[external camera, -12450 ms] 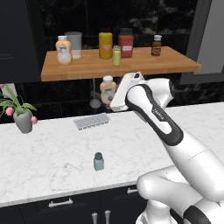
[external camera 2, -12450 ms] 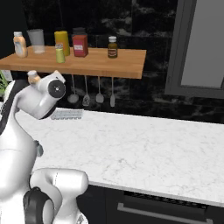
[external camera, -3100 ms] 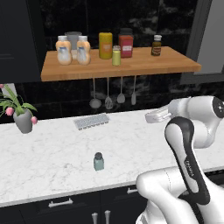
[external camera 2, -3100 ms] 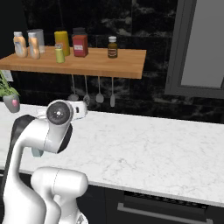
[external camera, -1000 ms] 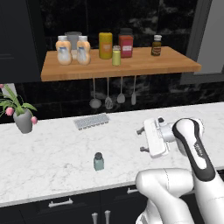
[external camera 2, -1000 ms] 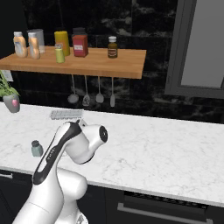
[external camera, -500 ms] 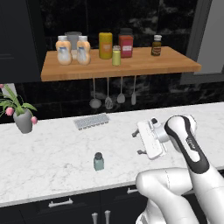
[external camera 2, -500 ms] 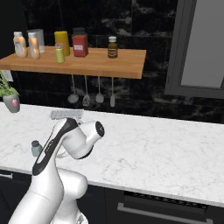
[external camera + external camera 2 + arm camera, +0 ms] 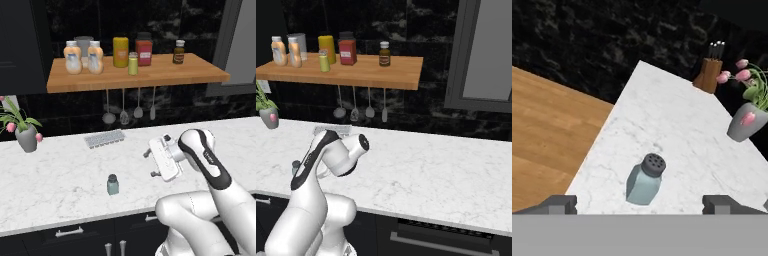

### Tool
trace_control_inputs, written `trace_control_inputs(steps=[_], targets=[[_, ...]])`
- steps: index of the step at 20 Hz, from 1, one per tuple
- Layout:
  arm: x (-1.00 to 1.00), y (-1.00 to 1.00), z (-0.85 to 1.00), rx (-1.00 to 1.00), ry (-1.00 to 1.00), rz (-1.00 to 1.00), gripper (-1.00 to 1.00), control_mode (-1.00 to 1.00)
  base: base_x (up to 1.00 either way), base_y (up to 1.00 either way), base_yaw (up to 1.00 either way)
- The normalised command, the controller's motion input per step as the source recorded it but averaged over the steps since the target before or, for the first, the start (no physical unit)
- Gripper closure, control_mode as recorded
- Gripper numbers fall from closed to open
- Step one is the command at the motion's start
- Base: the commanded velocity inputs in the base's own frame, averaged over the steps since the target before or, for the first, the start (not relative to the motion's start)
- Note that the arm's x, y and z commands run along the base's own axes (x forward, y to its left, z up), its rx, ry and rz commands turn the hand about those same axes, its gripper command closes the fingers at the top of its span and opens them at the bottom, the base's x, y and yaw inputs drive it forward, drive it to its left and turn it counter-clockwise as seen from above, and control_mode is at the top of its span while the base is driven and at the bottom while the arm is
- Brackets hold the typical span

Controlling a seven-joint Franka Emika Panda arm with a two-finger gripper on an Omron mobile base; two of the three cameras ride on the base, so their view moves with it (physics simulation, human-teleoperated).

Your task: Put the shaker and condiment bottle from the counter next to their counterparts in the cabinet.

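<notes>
The pale teal shaker with its dark cap stands upright on the white marble counter. My gripper hovers to its right, a little above the counter, open and empty, fingers pointing left. In the hand view the shaker stands just ahead of the open gripper, centred between the two tips and apart from both. On the wooden cabinet shelf the orange condiment bottle stands beside its counterpart bottle. The yellow-green counterpart shaker stands further right. My arm partly hides the shaker in the right base view.
The shelf also holds a yellow canister, a red canister, a dark bottle and a grey canister. Utensils hang below. A grey tray and a flower vase stand on the counter's left.
My hand has shifted a little to the left over the counter, closer to the teal shaker. The jaws stay open; the shaker and bottles have not moved.
</notes>
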Motion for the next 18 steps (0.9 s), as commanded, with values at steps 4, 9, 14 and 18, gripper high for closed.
trace_control_inputs(steps=[4,9,14,18], targets=[[-0.06,0.18,-0.66,0.0,-0.06,0.0,-1.0,-1.0,0.0,0.0,0.0],[-0.07,0.23,-0.64,0.0,-0.09,0.0,-1.0,-1.0,0.0,0.0,0.0],[-0.16,0.35,-0.53,0.02,-0.07,0.0,-1.0,-1.0,0.0,0.0,0.0],[-0.2,0.39,-0.46,0.03,-0.04,0.0,-1.0,-1.0,0.0,0.0,0.0]])
